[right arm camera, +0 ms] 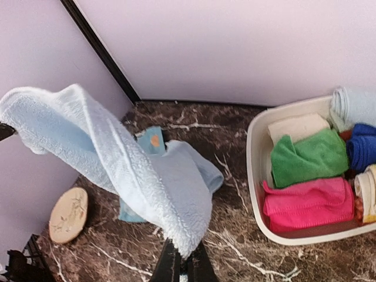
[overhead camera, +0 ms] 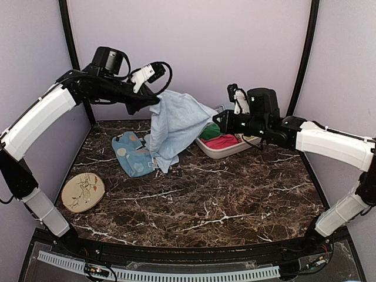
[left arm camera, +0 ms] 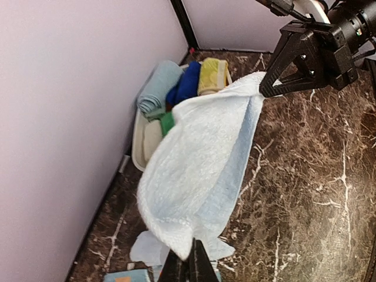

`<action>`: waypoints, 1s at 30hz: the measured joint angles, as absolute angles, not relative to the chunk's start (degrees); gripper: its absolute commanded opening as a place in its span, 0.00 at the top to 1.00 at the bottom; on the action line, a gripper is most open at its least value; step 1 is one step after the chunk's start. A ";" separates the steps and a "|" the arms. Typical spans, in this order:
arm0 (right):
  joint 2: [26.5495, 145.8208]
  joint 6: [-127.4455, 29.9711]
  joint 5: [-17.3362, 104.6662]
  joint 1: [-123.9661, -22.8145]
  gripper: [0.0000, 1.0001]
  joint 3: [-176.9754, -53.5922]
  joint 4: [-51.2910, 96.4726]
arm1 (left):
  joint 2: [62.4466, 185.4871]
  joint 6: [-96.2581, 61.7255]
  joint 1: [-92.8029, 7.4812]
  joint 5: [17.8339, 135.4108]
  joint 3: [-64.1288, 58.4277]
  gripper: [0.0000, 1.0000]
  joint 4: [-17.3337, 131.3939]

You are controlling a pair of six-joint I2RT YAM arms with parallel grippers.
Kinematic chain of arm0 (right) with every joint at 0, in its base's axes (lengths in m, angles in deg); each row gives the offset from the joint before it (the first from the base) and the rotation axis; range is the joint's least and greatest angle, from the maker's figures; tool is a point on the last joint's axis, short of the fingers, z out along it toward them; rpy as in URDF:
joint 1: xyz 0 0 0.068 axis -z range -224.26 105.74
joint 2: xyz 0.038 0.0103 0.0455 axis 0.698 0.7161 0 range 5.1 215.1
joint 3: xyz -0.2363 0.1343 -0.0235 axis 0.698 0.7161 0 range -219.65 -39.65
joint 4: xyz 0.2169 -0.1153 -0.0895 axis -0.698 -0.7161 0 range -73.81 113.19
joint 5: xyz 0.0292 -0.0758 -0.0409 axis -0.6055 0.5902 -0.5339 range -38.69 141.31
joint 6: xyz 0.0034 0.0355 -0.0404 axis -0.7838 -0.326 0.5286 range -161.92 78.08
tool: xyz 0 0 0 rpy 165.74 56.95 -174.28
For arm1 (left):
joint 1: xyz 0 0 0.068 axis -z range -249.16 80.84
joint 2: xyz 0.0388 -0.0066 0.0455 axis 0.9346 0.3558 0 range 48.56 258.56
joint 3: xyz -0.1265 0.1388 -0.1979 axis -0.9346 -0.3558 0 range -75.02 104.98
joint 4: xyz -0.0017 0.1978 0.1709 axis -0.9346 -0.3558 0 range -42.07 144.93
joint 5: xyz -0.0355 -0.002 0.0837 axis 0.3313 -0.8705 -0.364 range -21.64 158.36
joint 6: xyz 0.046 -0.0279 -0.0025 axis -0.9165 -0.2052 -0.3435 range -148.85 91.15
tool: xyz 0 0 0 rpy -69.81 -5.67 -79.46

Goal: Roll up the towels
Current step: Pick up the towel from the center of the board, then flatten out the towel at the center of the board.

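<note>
A plain pale blue towel (overhead camera: 175, 124) hangs in the air between my two arms, its lower edge drooping toward the table. My left gripper (overhead camera: 154, 100) is shut on its left corner; the left wrist view shows that pinch (left arm camera: 191, 257). My right gripper (overhead camera: 218, 117) is shut on the opposite corner, with cloth bunched over its tips (right arm camera: 185, 258). A medium blue spotted towel (overhead camera: 133, 153) lies flat on the marble below, partly under the hanging cloth; a strip of it (right arm camera: 149, 141) shows in the right wrist view.
A cream bin (overhead camera: 226, 150) at the back right holds rolled towels: green (right arm camera: 308, 155), pink (right arm camera: 308, 202), dark blue (right arm camera: 364, 147) and yellow (left arm camera: 212, 75). A round beige plate (overhead camera: 83, 192) with a drawing lies at the front left. Purple walls close in the table on three sides.
</note>
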State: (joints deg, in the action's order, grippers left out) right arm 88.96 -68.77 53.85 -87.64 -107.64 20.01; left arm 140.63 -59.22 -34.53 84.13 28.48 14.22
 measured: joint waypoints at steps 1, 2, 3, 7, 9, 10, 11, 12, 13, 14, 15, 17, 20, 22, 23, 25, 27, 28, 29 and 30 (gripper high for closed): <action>87.91 -68.49 53.76 -87.64 1.00 -108.60 19.77 | 139.39 -59.72 -34.53 83.41 29.95 1.00 14.15; 86.97 -68.29 53.66 -87.64 1.00 -109.62 19.63 | 137.79 -60.16 -34.51 82.45 30.74 1.00 14.20; 86.23 -68.03 53.55 -87.64 1.00 -110.59 19.55 | 136.00 -60.75 -34.51 81.68 30.91 1.00 14.28; 83.34 -67.33 53.02 -87.64 1.00 -113.84 19.13 | 130.47 -62.39 -34.48 79.10 30.91 1.00 14.98; 81.96 -66.98 52.41 -87.64 1.00 -114.74 18.89 | 128.61 -63.00 -34.48 78.62 30.91 1.00 15.25; 81.35 -66.63 52.08 -87.64 1.00 -115.33 18.67 | 127.93 -63.26 -34.48 78.60 30.93 1.00 15.25; 80.92 -66.28 51.73 -87.64 1.00 -116.20 18.28 | 127.45 -63.67 -34.24 78.67 31.15 1.00 15.09; 80.61 -65.98 51.34 -87.64 1.00 -117.32 17.69 | 127.23 -64.07 -33.83 78.80 31.76 1.00 14.65; 80.46 -65.71 51.10 -87.64 1.00 -118.78 16.77 | 127.23 -64.42 -33.15 78.82 32.81 1.00 14.31; 80.39 -65.32 51.03 -87.64 1.00 -120.29 16.03 | 127.30 -64.68 -32.45 78.93 33.90 1.00 14.02; 80.39 -64.91 50.99 -87.64 1.00 -122.04 15.31 | 127.37 -65.03 -31.64 79.04 35.41 1.00 13.58; 80.13 -64.40 50.90 -87.64 1.00 -125.19 14.24 | 127.52 -65.77 -29.89 79.23 38.89 1.00 12.32; 78.60 -63.46 50.46 -87.68 1.00 -129.16 12.73 | 127.52 -66.43 -27.23 79.48 44.11 1.00 11.75; 77.29 -63.07 49.61 -87.77 1.00 -131.77 12.07 | 127.13 -66.80 -25.74 79.72 45.73 1.00 11.99; 76.65 -62.89 49.11 -87.86 1.00 -132.95 11.72 | 126.91 -66.84 -25.48 79.80 45.86 1.00 12.05; 75.60 -62.46 48.19 -88.08 1.00 -134.48 10.89 | 126.73 -66.82 -25.41 80.04 45.88 1.00 12.16; 74.75 -62.02 47.78 -88.25 1.00 -135.28 9.65 | 126.75 -66.78 -25.37 80.35 45.90 1.00 12.43; 74.49 -61.82 47.82 -88.27 1.00 -135.61 8.82 | 126.75 -66.78 -25.28 80.61 45.97 1.00 12.45; 74.31 -61.52 47.93 -88.29 1.00 -135.85 8.03 | 126.75 -66.78 -25.24 80.92 46.10 1.00 12.43; 74.25 -61.21 48.15 -88.36 1.00 -136.20 7.02 | 126.78 -66.78 -25.17 81.16 46.49 1.00 12.29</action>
